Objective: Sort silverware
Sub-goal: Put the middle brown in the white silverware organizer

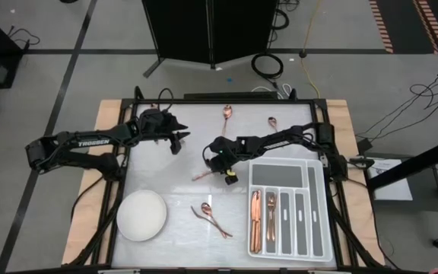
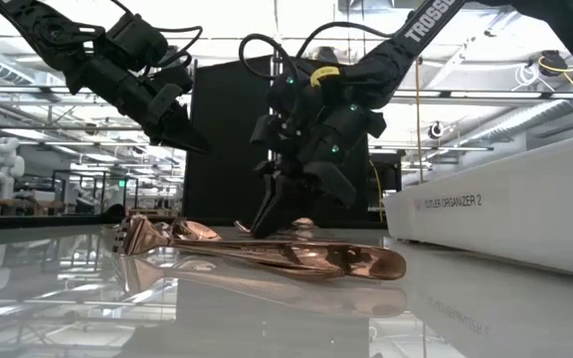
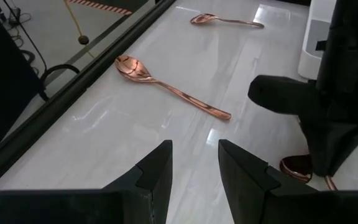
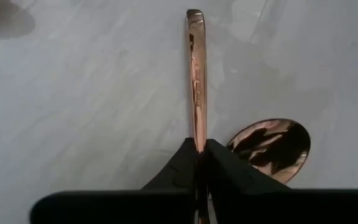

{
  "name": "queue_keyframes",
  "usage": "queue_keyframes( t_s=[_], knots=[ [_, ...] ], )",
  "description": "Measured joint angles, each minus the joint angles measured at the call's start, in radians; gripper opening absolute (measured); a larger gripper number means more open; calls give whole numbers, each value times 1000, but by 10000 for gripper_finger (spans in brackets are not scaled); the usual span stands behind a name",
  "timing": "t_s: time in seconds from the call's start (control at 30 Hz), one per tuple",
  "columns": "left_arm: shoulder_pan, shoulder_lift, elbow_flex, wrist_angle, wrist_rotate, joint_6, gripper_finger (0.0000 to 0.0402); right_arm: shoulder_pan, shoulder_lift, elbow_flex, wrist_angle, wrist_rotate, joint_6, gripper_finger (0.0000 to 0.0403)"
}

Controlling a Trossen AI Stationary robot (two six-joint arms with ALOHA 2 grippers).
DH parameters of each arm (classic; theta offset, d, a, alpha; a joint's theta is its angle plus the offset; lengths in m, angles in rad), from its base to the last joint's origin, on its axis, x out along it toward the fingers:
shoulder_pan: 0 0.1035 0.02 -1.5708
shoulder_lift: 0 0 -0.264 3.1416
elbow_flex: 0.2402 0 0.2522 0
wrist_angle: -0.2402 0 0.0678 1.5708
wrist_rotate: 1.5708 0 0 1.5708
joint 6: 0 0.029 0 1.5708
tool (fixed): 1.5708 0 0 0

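My right gripper (image 1: 213,161) is near the table's middle, low over the top, shut on a slim copper piece of silverware (image 4: 195,74) whose handle runs out ahead of the fingers. A copper spoon bowl (image 4: 271,147) shows beside the fingers; I cannot tell whether it belongs to the same piece. My left gripper (image 1: 179,141) is open and empty, held in the air over the far left part of the table. Two copper spoons (image 3: 166,87) (image 3: 226,22) lie flat at the far edge. A fork and a spoon (image 1: 211,218) lie near the front. My right gripper pinches the copper piece's handle (image 4: 196,127) between its two fingers, broad flat face up. The handle runs along the fingers, and its free end (image 4: 194,14) points away from them. The fingers (image 2: 267,214) slant down to the table top. I cannot tell whether the piece is lifted clear.
A grey divided tray (image 1: 316,199) stands at the near right, with several copper pieces (image 1: 261,221) in its left compartments. A white round bowl (image 1: 141,215) sits at the near left. Black rails frame the table (image 1: 128,164).
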Motion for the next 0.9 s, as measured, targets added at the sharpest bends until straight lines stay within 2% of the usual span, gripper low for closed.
queue_keyframes(
  t_s=[0.37, 0.53, 0.67, 0.77, 0.9],
  knots=[
    [-1, 0, 0, -1, 11, 44, 130, -2, -120, -2, 4, 14, 4, 5],
    [-17, 0, 0, 15, 184, 125, 130, -19, -199, -2, -8, 9, 132, 4],
    [-48, 0, 0, 93, 308, 133, 130, -44, -240, -2, -37, 7, 256, 3],
    [-82, 0, 0, 133, 353, 168, 130, -60, -252, -2, -65, 7, 356, 3],
    [-137, 0, 0, 139, 347, 267, 130, -76, -253, -2, -140, 6, 474, 3]
  ],
)
